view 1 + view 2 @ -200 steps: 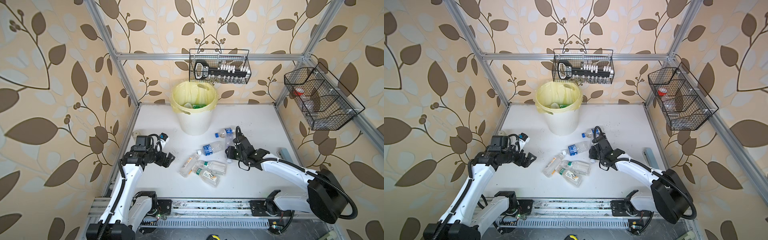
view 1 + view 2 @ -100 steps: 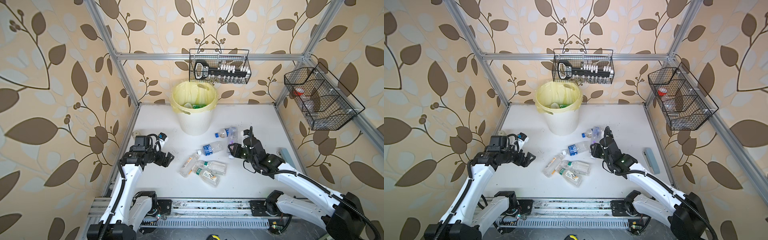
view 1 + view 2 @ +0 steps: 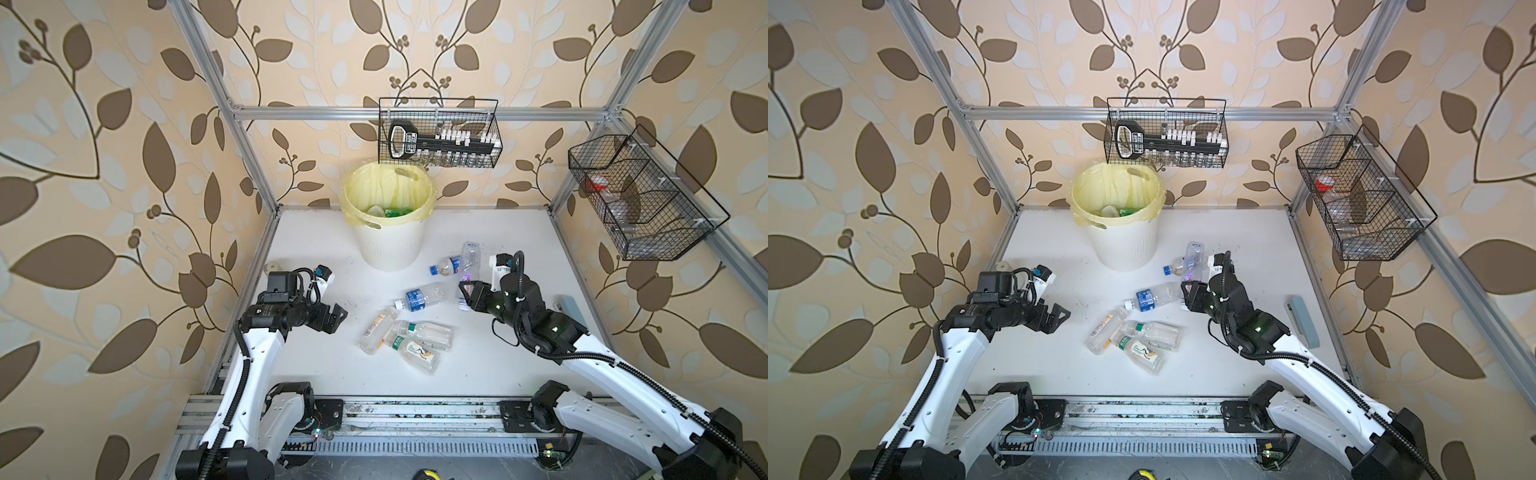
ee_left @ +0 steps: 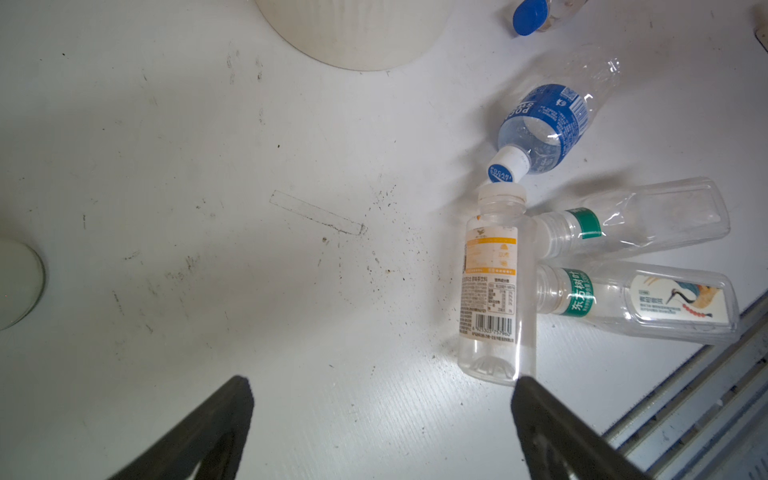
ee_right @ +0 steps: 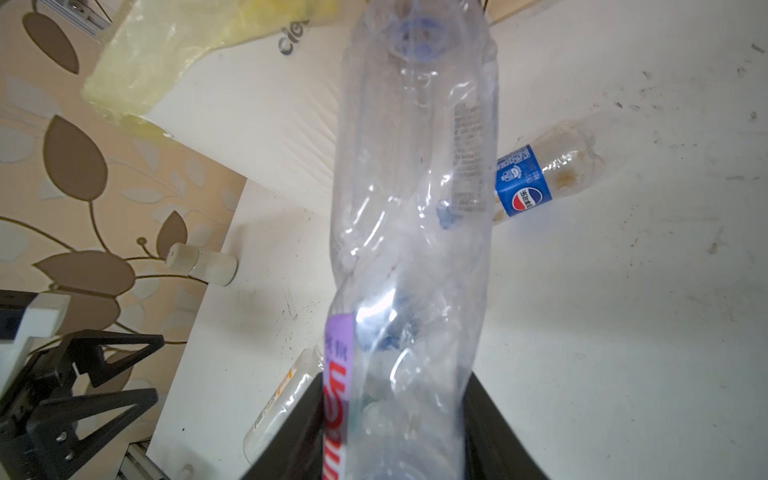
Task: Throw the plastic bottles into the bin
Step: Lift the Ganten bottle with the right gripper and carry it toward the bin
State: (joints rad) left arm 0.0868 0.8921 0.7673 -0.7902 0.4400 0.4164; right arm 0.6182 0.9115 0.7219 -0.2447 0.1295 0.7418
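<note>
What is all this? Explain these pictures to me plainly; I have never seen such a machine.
Two white robot arms stand at the front edge of a white table, each ending in a two-fingered gripper. Two pictures come from two cameras overhead, nearly the same view; the other two come from cameras on the wrists. The left gripper hangs open and empty above the table. The right gripper is shut on a crumpled clear bottle with a purple label. Five more plastic bottles lie on the table near the bin, a cream wastebasket lined with a yellow bag.
</note>
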